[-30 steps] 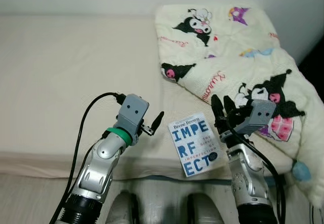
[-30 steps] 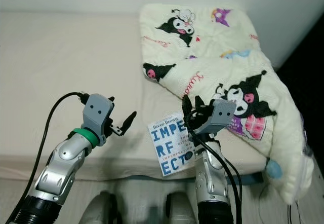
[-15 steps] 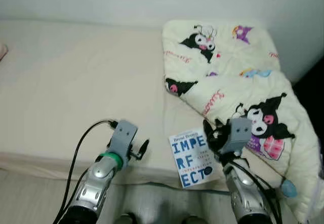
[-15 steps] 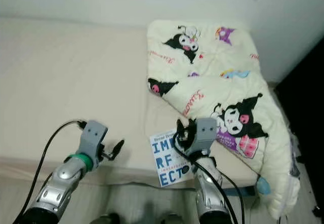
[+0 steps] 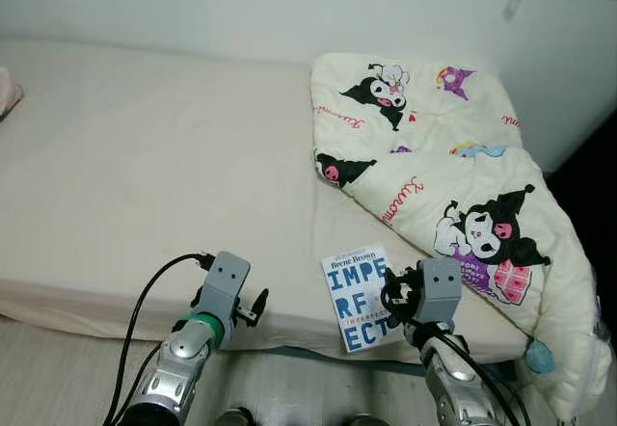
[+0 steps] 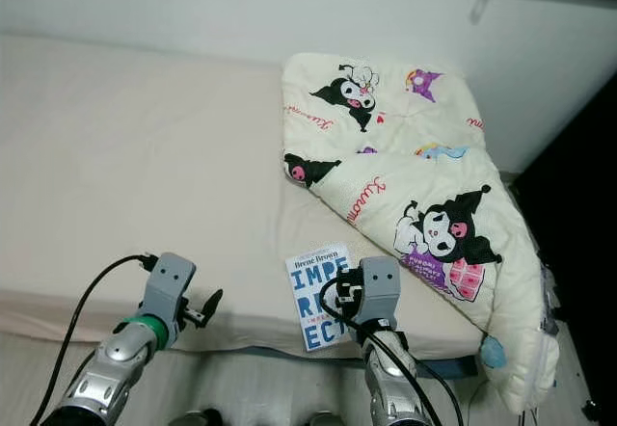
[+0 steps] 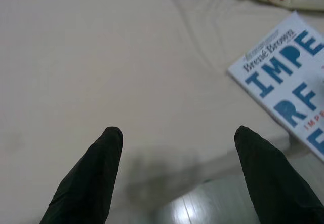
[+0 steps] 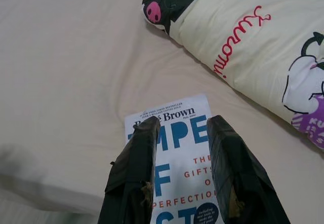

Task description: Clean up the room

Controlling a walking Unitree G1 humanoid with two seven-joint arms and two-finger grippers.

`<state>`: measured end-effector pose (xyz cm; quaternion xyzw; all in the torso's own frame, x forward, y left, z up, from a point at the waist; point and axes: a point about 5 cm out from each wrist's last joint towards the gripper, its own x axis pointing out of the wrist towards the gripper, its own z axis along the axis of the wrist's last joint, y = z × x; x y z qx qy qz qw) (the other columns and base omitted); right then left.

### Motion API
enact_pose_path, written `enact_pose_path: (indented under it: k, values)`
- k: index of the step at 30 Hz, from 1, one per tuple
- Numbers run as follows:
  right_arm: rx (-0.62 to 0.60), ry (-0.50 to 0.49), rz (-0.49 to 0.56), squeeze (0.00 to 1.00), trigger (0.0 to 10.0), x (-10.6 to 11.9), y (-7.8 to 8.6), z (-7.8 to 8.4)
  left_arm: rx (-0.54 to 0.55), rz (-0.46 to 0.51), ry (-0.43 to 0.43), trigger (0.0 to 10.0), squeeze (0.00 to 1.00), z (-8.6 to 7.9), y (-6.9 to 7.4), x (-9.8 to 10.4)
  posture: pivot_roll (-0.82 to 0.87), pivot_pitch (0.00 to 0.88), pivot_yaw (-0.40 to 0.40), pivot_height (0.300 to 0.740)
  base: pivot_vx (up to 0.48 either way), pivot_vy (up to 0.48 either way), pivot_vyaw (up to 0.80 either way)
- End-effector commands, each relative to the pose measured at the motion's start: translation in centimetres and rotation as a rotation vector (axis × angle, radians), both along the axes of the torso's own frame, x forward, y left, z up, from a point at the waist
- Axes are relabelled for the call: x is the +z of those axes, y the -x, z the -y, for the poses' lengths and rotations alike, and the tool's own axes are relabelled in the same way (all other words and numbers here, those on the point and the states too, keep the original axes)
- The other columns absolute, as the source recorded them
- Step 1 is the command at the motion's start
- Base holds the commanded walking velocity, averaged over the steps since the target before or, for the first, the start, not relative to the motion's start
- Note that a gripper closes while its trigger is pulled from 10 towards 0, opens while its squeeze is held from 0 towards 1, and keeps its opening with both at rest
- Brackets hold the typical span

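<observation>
A white book with blue letters (image 5: 353,294) lies flat at the front edge of the beige bed (image 5: 145,156), its lower part jutting over the edge. My right gripper (image 5: 389,294) hovers at the book's right side; in the right wrist view its fingers (image 8: 143,138) stand open a little, above the cover (image 8: 174,133), with nothing between them. My left gripper (image 5: 257,303) is open wide (image 7: 177,138) over bare mattress, left of the book (image 7: 283,77). A cream cartoon-print blanket (image 5: 453,175) lies folded on the bed's right half.
A white wall runs behind the bed. Right of the bed is a dark gap (image 5: 598,166). The blanket's corner with a blue tassel (image 5: 540,357) hangs over the front edge. A pink item (image 5: 8,91) peeks in at far left. Pale floor (image 5: 58,359) lies below.
The camera has risen and drawn back, so more bed and wall show. Both grippers now sit lower, by the bed's front edge, and the right one partly covers the book's right side.
</observation>
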<state>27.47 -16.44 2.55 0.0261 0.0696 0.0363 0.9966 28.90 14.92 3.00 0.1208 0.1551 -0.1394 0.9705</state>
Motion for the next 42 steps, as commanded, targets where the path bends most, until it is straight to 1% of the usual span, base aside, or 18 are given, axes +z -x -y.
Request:
enact_pose_path:
  k: [1, 6, 9, 11, 13, 16, 17, 20, 22, 26, 32, 42]
  values:
    - [-0.023, 0.002, -0.014, 0.00, 10.0, -0.4, 0.3, 0.4, 0.000, -0.016, -0.005, 10.0, 0.00, -0.1, 0.3, -0.5, 0.00, 0.093, 0.021, 0.740, 0.000, 0.000, 0.00]
    - [-0.032, 0.002, -0.007, 0.00, 10.0, -0.3, 0.1, 0.5, 0.005, -0.001, -0.008, 10.0, 0.00, -0.4, 0.1, -0.3, 0.00, 0.092, 0.025, 0.740, 0.000, 0.000, 0.00]
    - [-0.036, 0.004, -0.007, 0.00, 10.0, -0.4, -0.1, 0.3, 0.018, 0.001, -0.015, 10.0, 0.00, -0.9, 0.0, -0.4, 0.01, 0.095, 0.029, 0.740, 0.000, 0.000, 0.00]
    - [-0.035, 0.004, -0.010, 0.00, 10.0, -0.5, -0.1, 0.2, 0.041, -0.003, -0.028, 10.0, 0.00, -1.5, 0.1, -0.6, 0.02, 0.101, 0.028, 0.740, 0.000, 0.000, 0.00]
    - [-0.035, 0.004, -0.010, 0.00, 10.0, -0.5, -0.1, 0.2, 0.041, -0.003, -0.028, 10.0, 0.00, -1.5, 0.1, -0.6, 0.02, 0.101, 0.028, 0.740, 0.000, 0.000, 0.00]
    - [-0.023, 0.006, -0.018, 0.00, 10.0, -0.8, 0.1, 0.0, 0.092, 0.007, -0.031, 10.0, 0.00, -2.6, 0.2, -0.5, 0.04, 0.113, 0.016, 0.740, 0.000, 0.000, 0.00]
    - [-0.023, 0.006, -0.018, 0.00, 10.0, -0.8, 0.1, 0.0, 0.092, 0.007, -0.031, 10.0, 0.00, -2.6, 0.2, -0.5, 0.04, 0.113, 0.016, 0.740, 0.000, 0.000, 0.00]
    - [-0.016, 0.007, -0.025, 0.00, 10.0, -1.0, 0.1, -0.1, 0.124, 0.012, -0.030, 10.0, 0.00, -3.3, 0.4, -0.5, 0.05, 0.115, 0.009, 0.740, 0.000, 0.000, 0.00]
    - [-0.012, 0.006, -0.022, 0.00, 10.0, -0.9, 0.0, -0.1, 0.151, 0.016, -0.032, 10.0, 0.00, -3.9, 0.5, -0.5, 0.06, 0.118, 0.005, 0.740, 0.000, 0.000, 0.00]
    - [-0.004, 0.005, -0.015, 0.00, 10.0, -0.6, -0.4, -0.3, 0.172, 0.028, -0.033, 10.0, 0.00, -4.3, 0.4, -0.3, 0.08, 0.127, -0.005, 0.740, 0.000, 0.000, 0.00]
    - [0.001, 0.006, -0.007, 0.00, 10.0, -0.4, -0.7, -0.3, 0.180, 0.036, -0.031, 10.0, 0.00, -4.6, 0.5, -0.2, 0.07, 0.126, -0.006, 0.740, 0.000, 0.000, 0.00]
    - [-0.003, 0.010, 0.006, 0.00, 10.0, -0.3, -0.8, -0.1, 0.178, 0.034, -0.025, 10.0, 0.00, -4.1, 0.4, -0.4, 0.05, 0.126, -0.009, 0.740, 0.000, 0.000, 0.00]
